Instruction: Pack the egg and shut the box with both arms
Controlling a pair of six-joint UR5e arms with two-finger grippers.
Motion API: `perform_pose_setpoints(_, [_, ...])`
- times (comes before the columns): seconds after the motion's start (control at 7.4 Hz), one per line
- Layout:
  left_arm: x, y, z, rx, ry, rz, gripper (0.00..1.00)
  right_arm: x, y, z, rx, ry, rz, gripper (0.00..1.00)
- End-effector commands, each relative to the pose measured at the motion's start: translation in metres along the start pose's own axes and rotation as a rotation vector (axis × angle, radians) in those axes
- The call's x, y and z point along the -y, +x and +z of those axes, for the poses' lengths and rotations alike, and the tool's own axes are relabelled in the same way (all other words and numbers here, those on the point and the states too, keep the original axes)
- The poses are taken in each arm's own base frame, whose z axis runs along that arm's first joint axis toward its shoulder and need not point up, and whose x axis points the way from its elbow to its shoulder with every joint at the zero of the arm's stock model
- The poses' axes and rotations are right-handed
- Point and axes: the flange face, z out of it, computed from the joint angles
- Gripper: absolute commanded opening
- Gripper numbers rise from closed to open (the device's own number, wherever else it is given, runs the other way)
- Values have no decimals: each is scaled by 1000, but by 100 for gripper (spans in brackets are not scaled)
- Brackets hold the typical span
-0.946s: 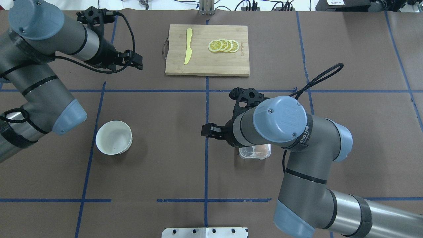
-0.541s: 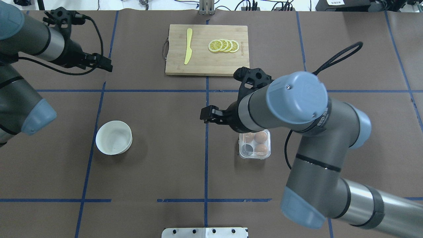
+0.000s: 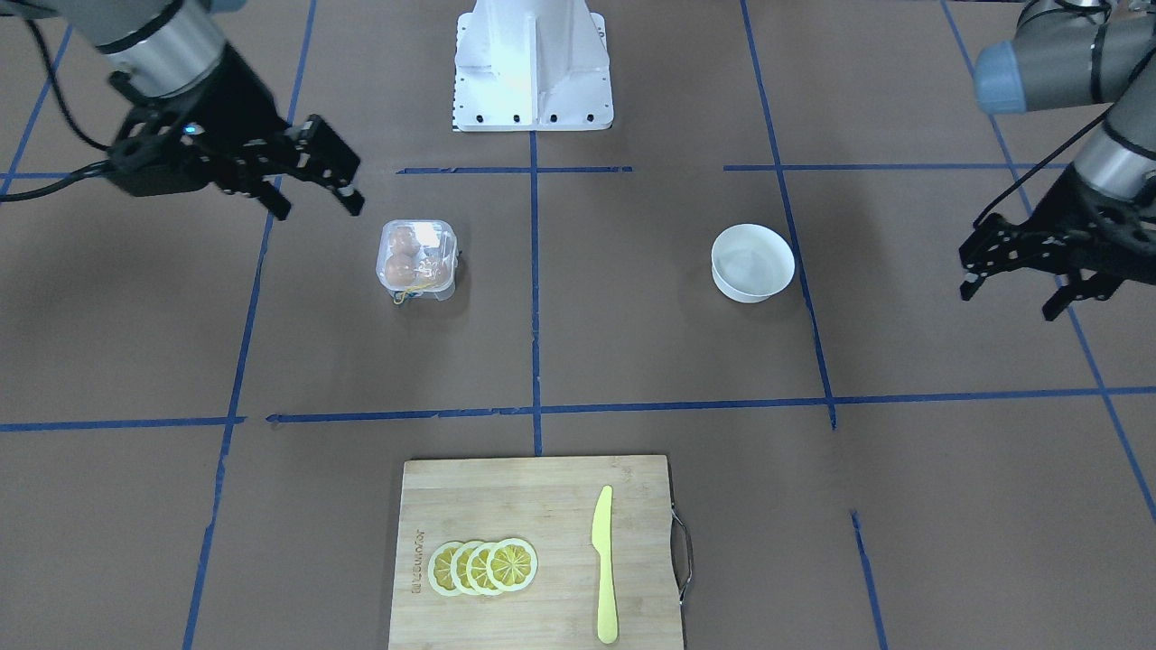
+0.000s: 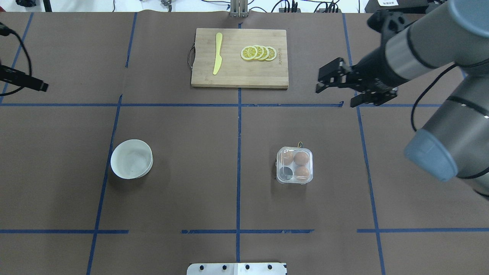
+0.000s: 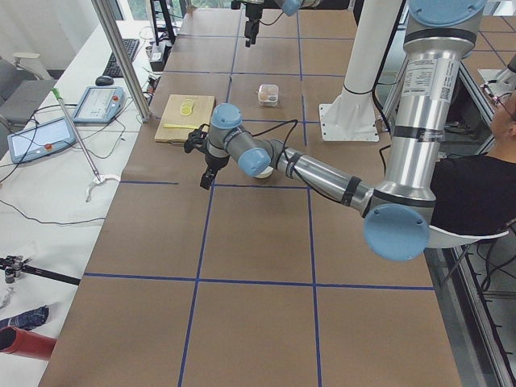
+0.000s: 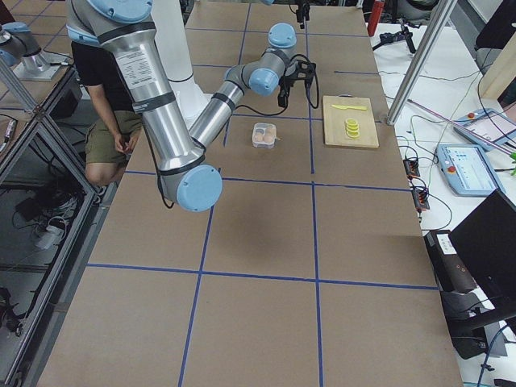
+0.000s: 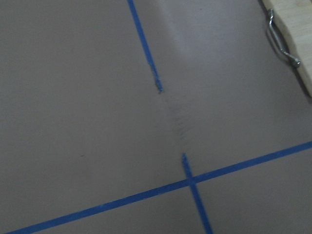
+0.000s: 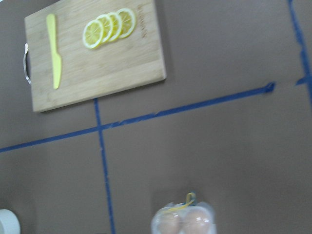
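The clear box (image 4: 294,165) stands right of the table's centre line with its lid down; it also shows in the front view (image 3: 416,257). Three orange-brown eggs lie in it, one egg (image 4: 301,157) at its far right; the near-left cell is empty. A thin yellow band (image 4: 299,144) sticks out at its far side. My right gripper (image 4: 336,93) is open and empty, raised well beyond the box, near the cutting board's right end. My left gripper (image 3: 1009,302) is open and empty at the table's far left edge, away from the box.
A round white bowl (image 4: 131,158) stands on the left half. A wooden cutting board (image 4: 239,72) at the back centre carries a yellow knife (image 4: 217,53) and several lemon slices (image 4: 258,52). The white base block (image 4: 237,268) sits at the near edge.
My right arm has lifted off the box and swung back and to the right, uncovering it. My left arm has drawn back to the left edge.
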Motion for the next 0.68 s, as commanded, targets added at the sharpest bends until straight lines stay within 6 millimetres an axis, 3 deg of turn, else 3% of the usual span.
perform_pose_setpoints(0.0, [-68, -105, -37, 38, -33, 123, 99, 61, 167, -58, -95, 34, -161, 100])
perform_pose_setpoints(0.14, [-85, -148, -50, 62, -36, 123, 99, 69, 254, -68, -168, 22, -264, 100])
perform_pose_setpoints(0.27, [-95, -169, -62, 81, -47, 106, 99, 82, 324, -82, -216, 6, -319, 100])
perform_pose_setpoints(0.41, [-101, -186, -73, 93, -93, 27, 99, 74, 387, -86, -261, -42, -357, 100])
perform_pose_setpoints(0.54, [-105, -196, -69, 89, -167, -59, 99, 60, 419, -83, -275, -76, -382, 100])
